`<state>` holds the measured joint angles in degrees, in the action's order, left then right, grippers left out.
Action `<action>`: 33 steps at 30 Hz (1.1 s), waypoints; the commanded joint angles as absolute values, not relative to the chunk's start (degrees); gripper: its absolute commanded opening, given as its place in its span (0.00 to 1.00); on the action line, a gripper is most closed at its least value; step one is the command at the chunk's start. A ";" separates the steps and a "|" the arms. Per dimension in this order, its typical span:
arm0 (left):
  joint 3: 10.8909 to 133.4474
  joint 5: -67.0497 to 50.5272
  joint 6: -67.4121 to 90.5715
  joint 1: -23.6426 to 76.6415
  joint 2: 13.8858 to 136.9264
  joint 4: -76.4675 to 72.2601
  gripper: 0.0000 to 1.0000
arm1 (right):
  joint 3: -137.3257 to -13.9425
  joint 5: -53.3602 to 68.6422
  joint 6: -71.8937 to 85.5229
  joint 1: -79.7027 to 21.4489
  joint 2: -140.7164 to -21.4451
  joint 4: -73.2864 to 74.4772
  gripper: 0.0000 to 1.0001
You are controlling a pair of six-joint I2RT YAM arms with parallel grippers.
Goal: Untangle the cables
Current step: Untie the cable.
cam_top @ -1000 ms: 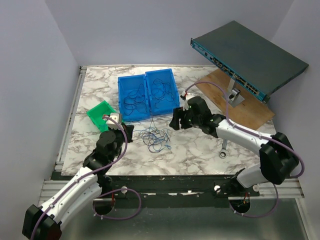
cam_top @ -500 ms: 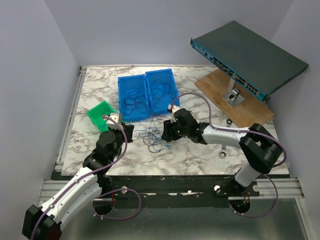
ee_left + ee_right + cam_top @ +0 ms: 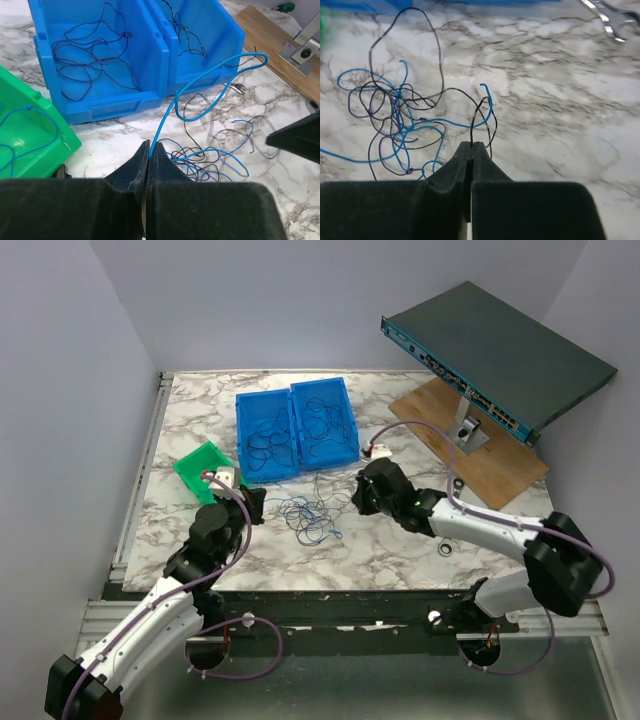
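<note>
L tool (image 3: 148, 150) pinches blue cable (image 3: 166, 117), arcing up-right; R tool (image 3: 471, 147) pinches dark cable (image 3: 471, 130), loop pointing fwd.

The work surface is a table top (image 3: 400, 540) with a white-and-grey marble pattern. Plain pale grey walls (image 3: 300, 300) enclose it on the far, left and right sides. An aluminium rail (image 3: 141, 470) runs along its left edge, and a slotted metal frame (image 3: 585, 616) spans the near edge. Lighting is even and diffuse, with soft shadows.
</note>
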<state>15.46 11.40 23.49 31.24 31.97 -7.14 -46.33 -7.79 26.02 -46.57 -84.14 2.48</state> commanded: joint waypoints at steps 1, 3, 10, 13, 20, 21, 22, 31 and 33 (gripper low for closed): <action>13.79 14.99 24.34 31.46 28.40 -6.99 0.00 | -43.61 -28.88 31.62 -46.94 -73.90 12.22 0.01; 13.30 15.58 24.60 31.39 27.32 -7.08 0.00 | -42.79 -34.13 34.17 -46.87 -69.01 15.40 0.01; 12.71 17.81 25.22 31.46 26.19 -7.03 0.00 | -42.70 -40.20 35.66 -46.85 -52.24 20.37 0.01; 12.40 19.11 25.18 31.46 25.05 -6.73 0.00 | -44.13 -40.74 34.30 -46.86 -49.01 21.47 0.01; 15.01 24.14 28.80 31.40 21.15 -1.98 0.00 | -52.44 -49.81 32.83 -46.85 -47.53 27.35 0.01; 16.34 23.52 29.35 31.46 21.00 -1.58 0.00 | -54.49 -49.70 31.92 -46.87 -47.53 27.19 0.01; 17.64 22.59 29.95 31.45 21.24 -1.21 0.00 | -55.91 -48.87 30.77 -46.85 -47.61 26.44 0.01; 35.90 14.52 30.08 31.46 31.36 4.74 0.00 | -64.58 -30.80 25.91 -46.85 -53.18 26.71 0.01; 40.02 14.16 29.26 31.46 33.47 7.27 0.00 | -63.01 -31.04 26.81 -46.85 -52.86 27.09 0.01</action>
